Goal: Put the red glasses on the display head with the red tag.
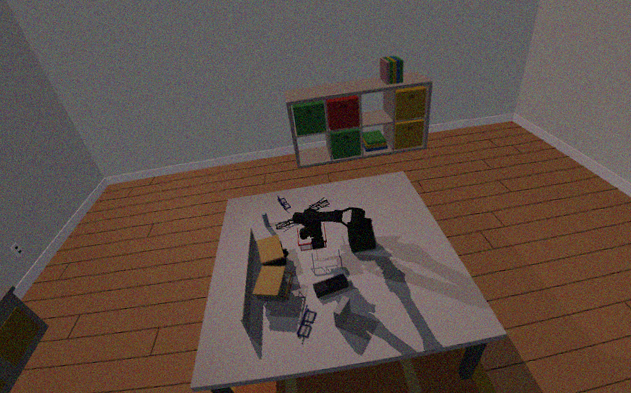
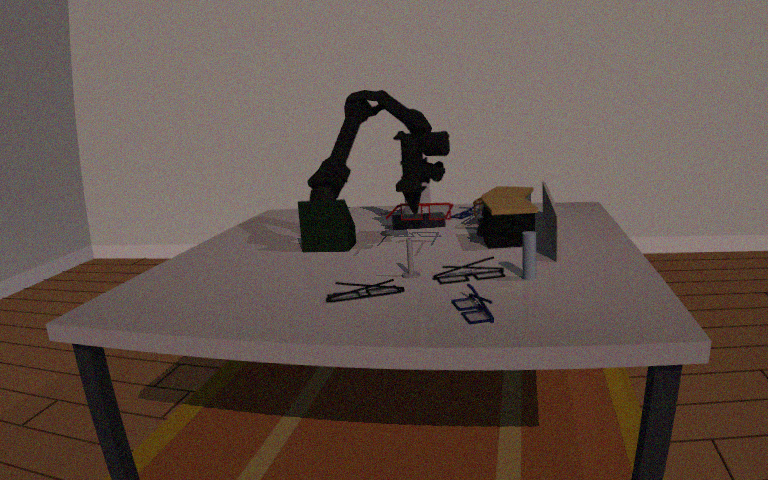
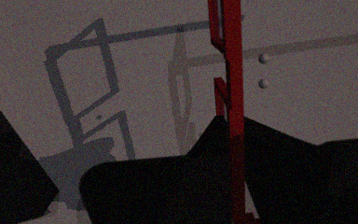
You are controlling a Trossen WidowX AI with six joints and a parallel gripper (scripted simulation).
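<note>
Carry step in hand, as I judge it: the red glasses (image 2: 419, 211) are lifted off the counter (image 2: 566, 316) and hang in transit, not yet on any head. The claw (image 2: 413, 207) is pinched nearly shut on the frame; the wrist view shows a red bar (image 3: 234, 70) running straight up from between the dark fingers, with the frame's shadow cast on the surface beneath, so the glasses ride clear of the counter. In the exterior view the red frame spreads to either side of the claw tips, level. The arm rises from its dark green base (image 2: 325, 225), arches high at the elbow, then drops near vertical so the claw points straight down. The two display heads (image 1: 271, 263), tan-topped blocks, stand to one side of the claw against an upright grey panel (image 2: 547, 221); the red tag cannot be made out from here, so which head is the target I cannot tell. A dark box (image 1: 330, 284) lies nearby, and a blue pair (image 2: 473, 308) and two dark pairs (image 2: 365, 290) lie further out. Next move likely calls for identifying the tagged head, lining the frame square to its face, sliding temples past the ears, and keeping off the neighbouring head.
</note>
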